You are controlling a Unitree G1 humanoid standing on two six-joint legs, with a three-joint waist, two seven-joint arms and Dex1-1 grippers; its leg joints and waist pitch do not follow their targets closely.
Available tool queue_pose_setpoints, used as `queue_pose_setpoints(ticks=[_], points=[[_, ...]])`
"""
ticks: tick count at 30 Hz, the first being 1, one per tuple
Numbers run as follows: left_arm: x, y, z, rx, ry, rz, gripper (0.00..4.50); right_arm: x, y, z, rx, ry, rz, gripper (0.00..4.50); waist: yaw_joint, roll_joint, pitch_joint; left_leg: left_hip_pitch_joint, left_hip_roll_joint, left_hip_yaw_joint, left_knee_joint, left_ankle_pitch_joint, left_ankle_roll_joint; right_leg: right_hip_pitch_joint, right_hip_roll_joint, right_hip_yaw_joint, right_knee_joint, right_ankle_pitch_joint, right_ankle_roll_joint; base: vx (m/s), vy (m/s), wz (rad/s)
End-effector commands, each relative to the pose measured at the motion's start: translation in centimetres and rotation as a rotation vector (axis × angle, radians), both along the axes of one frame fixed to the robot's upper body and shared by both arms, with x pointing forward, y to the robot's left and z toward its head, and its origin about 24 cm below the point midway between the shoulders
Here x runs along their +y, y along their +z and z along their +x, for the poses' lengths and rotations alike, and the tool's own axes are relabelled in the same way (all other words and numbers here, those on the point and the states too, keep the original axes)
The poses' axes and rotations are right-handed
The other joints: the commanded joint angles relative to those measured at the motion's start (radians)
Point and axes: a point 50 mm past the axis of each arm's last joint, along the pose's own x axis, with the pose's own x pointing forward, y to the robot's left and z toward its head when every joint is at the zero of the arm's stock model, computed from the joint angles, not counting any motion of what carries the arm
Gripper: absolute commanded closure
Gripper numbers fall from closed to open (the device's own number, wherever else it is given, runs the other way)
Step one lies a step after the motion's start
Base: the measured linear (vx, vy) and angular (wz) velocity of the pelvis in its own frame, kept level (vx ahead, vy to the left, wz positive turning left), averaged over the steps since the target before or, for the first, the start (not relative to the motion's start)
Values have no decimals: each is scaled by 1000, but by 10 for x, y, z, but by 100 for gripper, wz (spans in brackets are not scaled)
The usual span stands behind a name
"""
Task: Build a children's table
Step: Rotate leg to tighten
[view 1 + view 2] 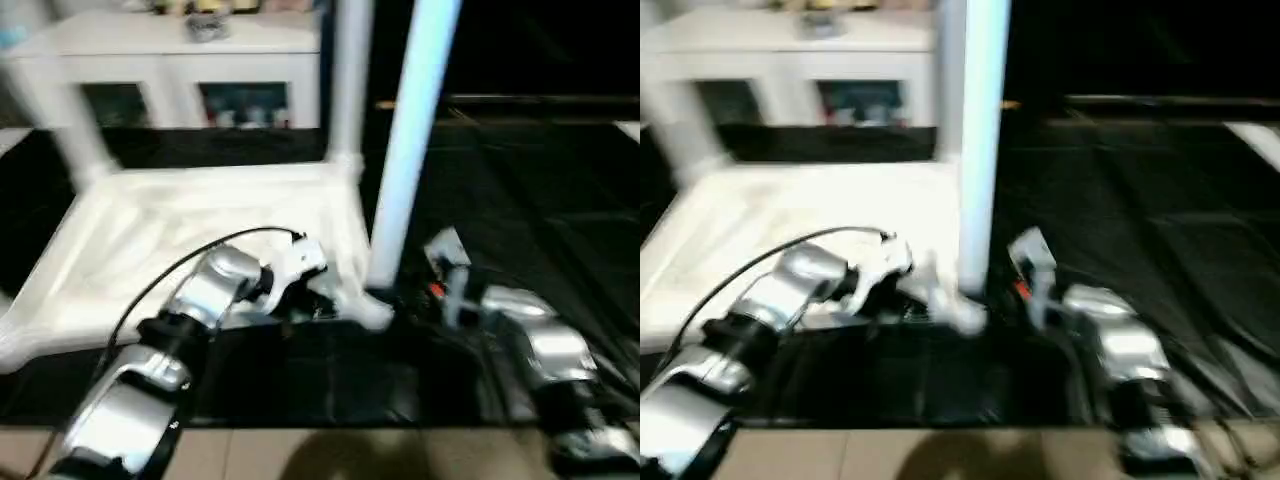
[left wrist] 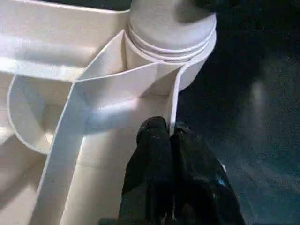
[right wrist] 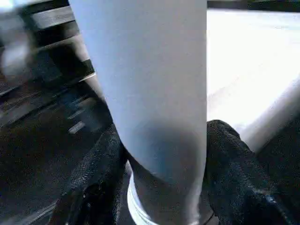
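Note:
The white table top (image 1: 200,230) lies upside down on a black mat, ribbed underside up. A long white leg (image 1: 410,150) stands upright in its near right corner socket (image 2: 159,70). My right gripper (image 3: 164,178) is shut on this leg low down, one black finger (image 3: 96,173) on each side. My left gripper (image 2: 170,133) is shut on the thin rim of the table top just beside that socket. Two more legs stand upright, one at the far right corner (image 1: 345,90) and one at the far left corner (image 1: 60,120).
A white glass-door cabinet (image 1: 170,50) stands behind the table top with small items on it. The black mat (image 1: 540,200) spreads out to the right. A strip of tan floor (image 1: 330,455) runs along the near edge.

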Motion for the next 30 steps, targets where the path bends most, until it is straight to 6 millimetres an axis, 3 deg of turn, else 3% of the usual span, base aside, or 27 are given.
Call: queue_pose_setpoints(ticks=[1,3,4,5,6,7,9,10,11,13,14,15,17,21,24,26,27,28,30], points=[[-33,18,7,-46,29,-98,450,33,-20,-1,124,-30,6,243,-15,-3,-53,-9,4,-19,-73,-333,25,57,-43,0,-122,-655,-6,0,0,0],[-40,22,13,-55,117,-115,450,43,-20,9,144,-141,19,245,-40,11,-55,-9,16,-29,-79,-374,26,61,-46,-14,-122,-582,-31,0,0,0],[-43,25,18,-67,184,-127,450,51,-18,15,149,-205,15,246,-56,16,-52,-7,21,-37,-82,-429,25,68,-44,-29,-127,-564,-30,0,0,0],[-44,26,20,-72,209,-132,450,53,-18,17,145,-223,9,246,-73,17,-54,-14,25,-47,-84,-460,26,79,-47,-36,-122,-535,-24,0,0,0],[-44,27,21,-78,227,-135,450,55,-18,19,144,-235,5,247,-77,17,-53,-14,27,-49,-88,-471,28,81,-48,-36,-123,-521,-26,0,0,0],[-46,29,24,-89,267,-141,450,59,-17,22,144,-266,1,247,-86,14,-53,-9,24,-46,-86,-471,37,74,-51,-32,-126,-502,-38,0,0,0],[-48,31,26,-103,304,-148,450,64,-16,27,149,-327,-13,247,-95,12,-51,-5,10,-40,-76,-452,39,66,-56,-36,-133,-534,-53,0,0,0],[-48,32,27,-108,315,-151,450,66,-15,29,150,-351,-15,247,-103,13,-55,-10,7,-40,-74,-422,40,69,-58,-35,-131,-531,-62,0,0,0],[-50,33,27,-113,328,-155,450,69,-13,32,136,-387,-15,247,-108,4,-55,-21,10,-41,-77,-400,47,74,-59,-33,-126,-511,-70,0,0,0],[-50,32,27,-111,327,-154,450,70,-11,34,122,-392,-10,247,-105,9,-58,-21,11,-39,-77,-370,54,73,-63,-28,-121,-480,-87,0,0,0],[-50,32,27,-115,324,-146,450,70,-11,34,122,-397,-6,194,-102,7,-60,-24,12,-38,-78,-341,61,73,-63,-21,-113,-444,-105,0,0,0],[-49,32,27,-116,323,-142,450,70,-11,35,123,-401,-6,194,-100,-3,-62,-26,12,-36,-78,-323,66,73,-63,-17,-110,-425,-115,0,0,0],[-47,31,27,-120,319,-130,450,68,-11,35,116,-392,-8,176,-88,1,-70,-30,16,-33,-76,-225,87,75,-65,-5,-90,-318,-168,55,-16,5],[-37,27,28,-136,305,-97,450,57,-11,34,58,-364,-18,134,-69,-4,-75,-35,16,-25,-67,-132,123,76,-64,5,-68,-238,-205,54,-28,5],[-31,25,26,-148,274,-83,450,43,-11,30,9,-307,-14,103,-46,-7,-84,-43,13,-23,-55,-11,175,78,-62,11,-42,-96,-230,0,0,0],[-28,24,25,-146,251,-81,450,37,-10,27,-4,-272,-2,89,-25,-8,-83,-40,15,-18,-52,11,204,76,-62,12,-40,-89,-230,0,0,0],[-27,23,24,-144,235,-79,450,33,-9,25,-12,-248,6,82,-22,-10,-81,-41,14,-18,-53,7,202,76,-61,11,-41,-100,-227,0,0,0],[-21,22,22,-135,183,-62,450,17,-7,19,-30,-183,13,72,-17,-13,-79,-40,13,-17,-54,-6,195,76,-58,11,-45,-135,-217,0,0,0],[-19,21,21,-132,169,-56,450,12,-6,18,-34,-165,12,50,1,-13,-76,-36,16,-15,-56,-30,185,74,-57,13,-50,-188,-199,0,0,0]])
